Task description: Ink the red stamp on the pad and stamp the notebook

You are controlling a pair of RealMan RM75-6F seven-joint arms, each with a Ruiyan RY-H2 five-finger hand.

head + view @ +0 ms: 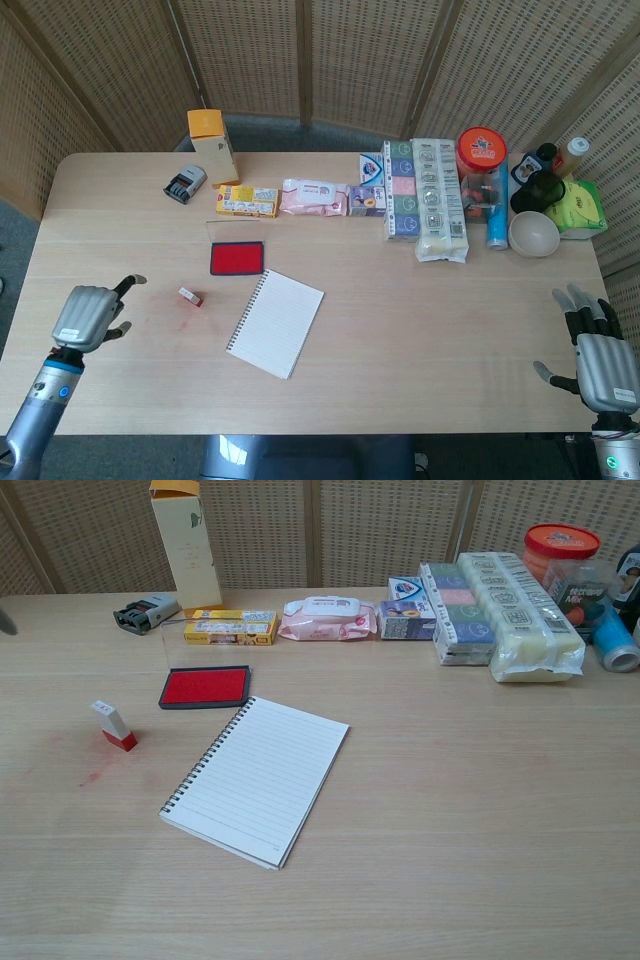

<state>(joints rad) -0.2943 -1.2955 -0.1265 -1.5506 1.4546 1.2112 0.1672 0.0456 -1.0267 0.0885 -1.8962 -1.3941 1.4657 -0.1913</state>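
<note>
The wooden table [400,330] holds everything; the spiral notebook [258,777] lies open near its middle, its top corner just beside the red ink pad [205,687]; the small red stamp [115,725] stands alone to the left, untouched; the left hand [90,315] hovers near it with fingers apart, grasping nothing; the right hand [597,357] waits at the right edge, spread and empty; judged so, the reach for the stamp is in hand, and the next move calls for a pinch on its white top.
</note>
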